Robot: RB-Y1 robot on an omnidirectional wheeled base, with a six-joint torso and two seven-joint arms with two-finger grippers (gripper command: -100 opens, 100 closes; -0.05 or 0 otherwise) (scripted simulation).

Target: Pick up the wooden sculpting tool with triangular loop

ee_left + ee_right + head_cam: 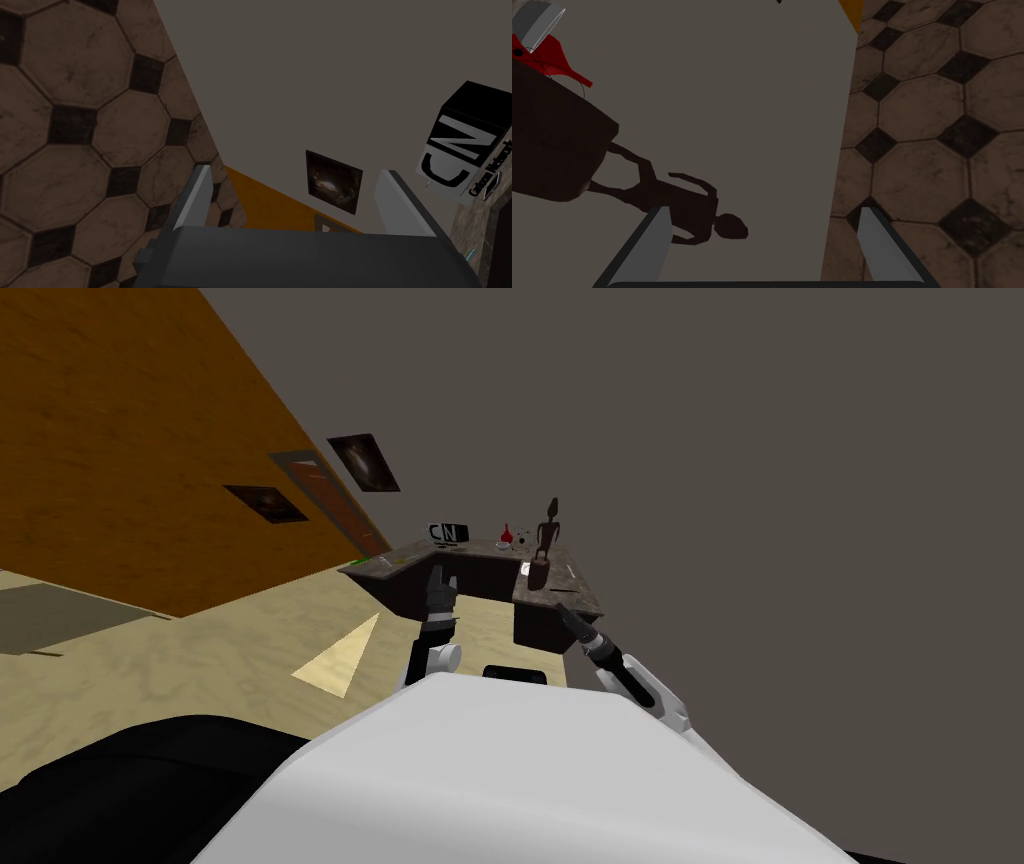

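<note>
Several small things lie on desk (575, 593); tool too small to tell among them. Dark figurine (546, 536) stands on desk's right wing, dark base under its feet. Red funnel (506, 533) and CN box (448, 532) sit along far edge. Right gripper (566, 614) hangs near desk's right wing, blades apart, holding nothing. Left gripper (438, 580) raised before desk's recess, blades likewise apart, holding nothing.

A: What lies on the desk (572, 593) beside the dark figurine (545, 536)?
B: Pale specks, too small to name.
A: And the red thing (554, 62) in the right wrist view?
B: Cut off at the edge; its full shape is unclear.
</note>
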